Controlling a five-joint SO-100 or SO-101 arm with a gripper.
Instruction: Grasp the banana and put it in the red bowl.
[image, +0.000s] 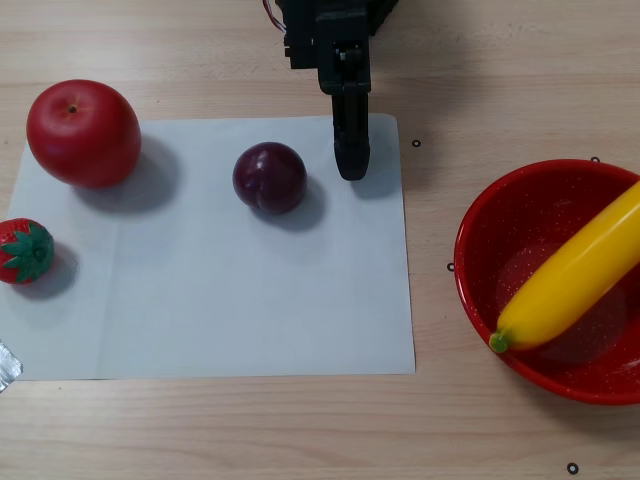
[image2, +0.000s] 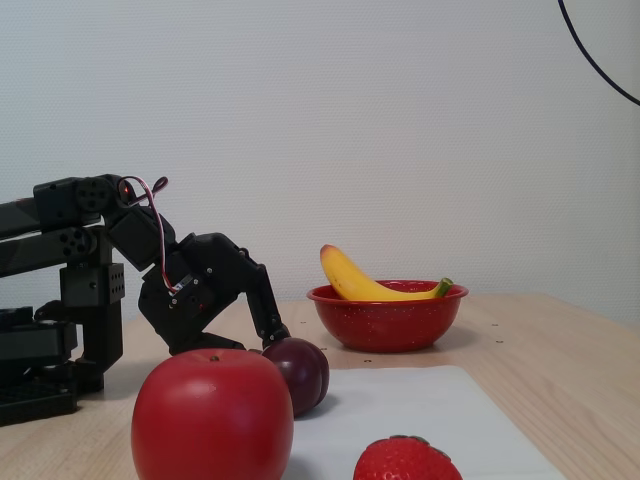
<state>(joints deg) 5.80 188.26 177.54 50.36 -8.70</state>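
Note:
The yellow banana lies in the red bowl at the right, its green stem tip over the near rim. In the fixed view the banana rests across the red bowl, one end sticking up at the left. My black gripper points down over the far edge of the white sheet, right of the plum, with its jaws together and nothing in them. In the fixed view the gripper tip sits low behind the plum.
A dark purple plum, a red apple and a strawberry sit on a white sheet on the wooden table. A crumpled foil scrap lies at the left edge.

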